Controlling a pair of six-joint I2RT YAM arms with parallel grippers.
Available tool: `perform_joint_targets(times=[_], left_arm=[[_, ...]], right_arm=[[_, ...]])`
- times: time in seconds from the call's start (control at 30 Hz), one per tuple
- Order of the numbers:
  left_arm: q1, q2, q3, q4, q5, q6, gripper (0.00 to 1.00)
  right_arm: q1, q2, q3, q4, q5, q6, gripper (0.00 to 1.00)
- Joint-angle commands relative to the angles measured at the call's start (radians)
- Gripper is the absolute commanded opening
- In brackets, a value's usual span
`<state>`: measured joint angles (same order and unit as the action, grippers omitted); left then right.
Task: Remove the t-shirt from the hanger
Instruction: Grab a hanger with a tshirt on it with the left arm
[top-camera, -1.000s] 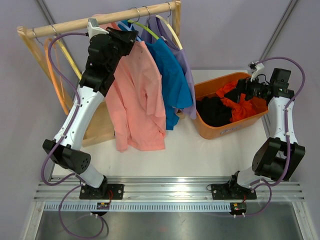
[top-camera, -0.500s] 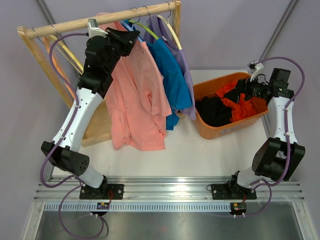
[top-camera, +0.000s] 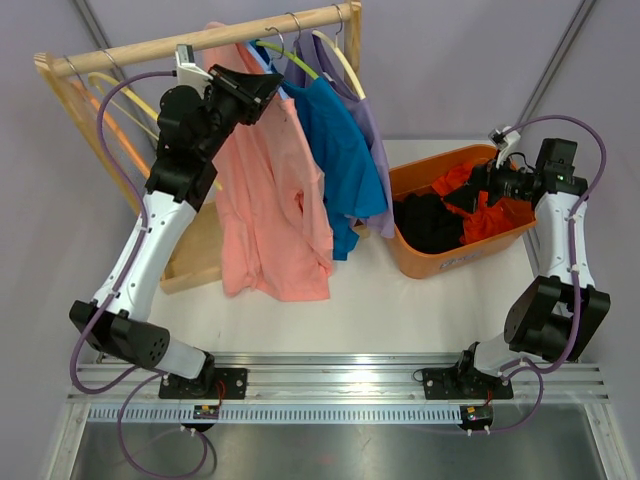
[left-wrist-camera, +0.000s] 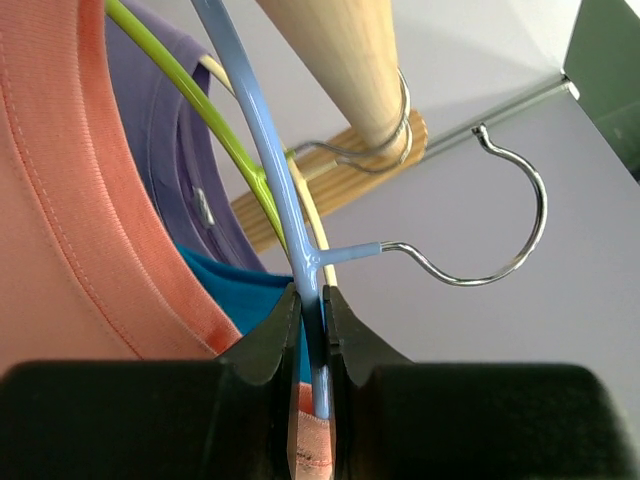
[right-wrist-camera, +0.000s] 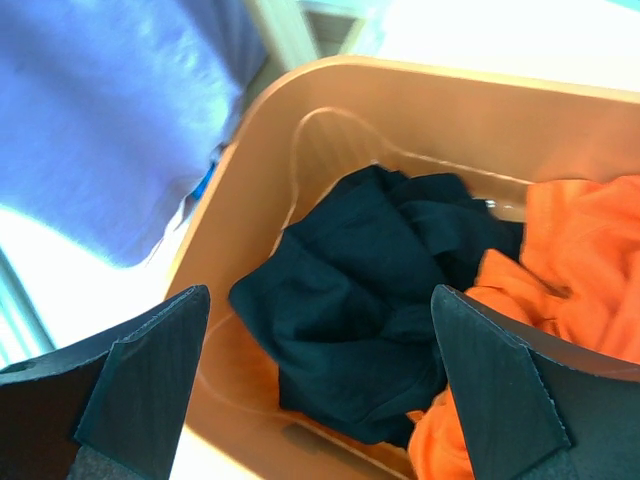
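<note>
Blue hanger, just beside the rod, is clamped tight in my left pincer, salmon shirt draped on it; my right pincer gapes empty above the bin.

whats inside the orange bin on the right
The orange bin holds a heap of black clothing beside crumpled orange clothing. The bin's floor and anything beneath the heap are covered, so how many garments there are cannot be told.

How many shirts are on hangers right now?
3: pink shirt on the hanger gripped by the left claw, blue shirt next to it, purple shirt at the right end. Others could be hidden behind.
</note>
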<state>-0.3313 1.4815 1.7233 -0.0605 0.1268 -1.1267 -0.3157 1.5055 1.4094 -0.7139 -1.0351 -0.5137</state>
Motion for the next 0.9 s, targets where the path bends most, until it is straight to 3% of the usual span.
perform_joint_targets(times=[0.0,0.23,0.27,0.3,0.43,0.53,0.67,0.73,0.87], left_arm=[[0.009,-0.108,-0.036,0.159,0.103,0.028,0.0],[0.009,-0.256,-0.215,0.134,0.258,0.073,0.0],[0.008,-0.277,-0.243,0.13,0.29,0.076,0.0],[0.009,-0.3,-0.269,0.126,0.307,0.084,0.0],[0.009,-0.413,-0.373,0.067,0.379,0.128,0.0],[0.009,-0.461,-0.428,0.011,0.457,0.176,0.0],[0.009,-0.516,-0.496,-0.068,0.601,0.237,0.0],[0.009,-0.549,-0.566,-0.062,0.643,0.246,0.0],[0.009,-0.63,-0.682,-0.012,0.756,0.243,0.0]], right_arm=[[0.009,-0.041,0.088,-0.186,-0.132,-0.233,1.0],[0.033,-0.012,0.183,-0.721,-0.253,-0.825,0.99],[0.073,0.014,0.198,-0.881,-0.243,-0.982,0.99],[0.101,0.028,0.23,-0.925,-0.203,-0.987,1.0],[0.22,0.01,0.223,-0.917,-0.155,-0.962,0.99],[0.303,-0.043,0.197,-0.799,-0.164,-0.878,1.0],[0.43,-0.096,0.183,-0.626,-0.163,-0.62,0.98],[0.49,-0.111,0.171,-0.493,-0.164,-0.519,0.98],[0.59,-0.142,0.163,-0.242,-0.157,-0.164,0.96]])
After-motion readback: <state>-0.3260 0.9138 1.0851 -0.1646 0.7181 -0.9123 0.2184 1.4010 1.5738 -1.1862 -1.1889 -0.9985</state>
